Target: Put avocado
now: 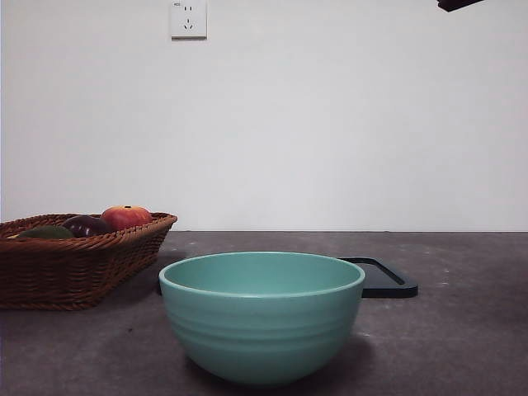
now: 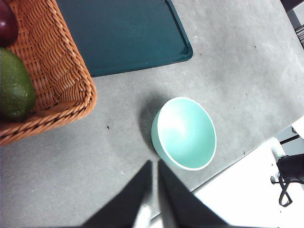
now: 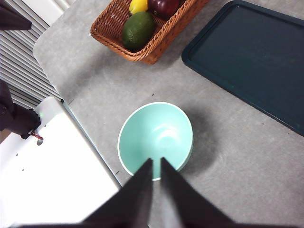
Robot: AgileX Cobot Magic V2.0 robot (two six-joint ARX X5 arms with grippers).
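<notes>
The avocado (image 3: 137,29) is dull dark green and lies in the corner of a brown wicker basket (image 3: 156,46). It also shows in the left wrist view as avocado (image 2: 14,85) and low in the basket in the front view as avocado (image 1: 45,233). My left gripper (image 2: 154,164) hangs high over the bare table near the teal bowl (image 2: 184,133), shut and empty. My right gripper (image 3: 156,161) hovers high above the bowl (image 3: 154,135), shut and empty too. Both grippers are well away from the avocado.
A dark purple fruit (image 1: 87,224) and a red fruit (image 1: 125,217) share the basket (image 1: 74,264), and a yellow fruit (image 3: 138,5) lies beside the avocado. A dark flat tray (image 1: 384,276) lies behind the bowl (image 1: 261,318). A black arm tip (image 1: 458,4) shows top right.
</notes>
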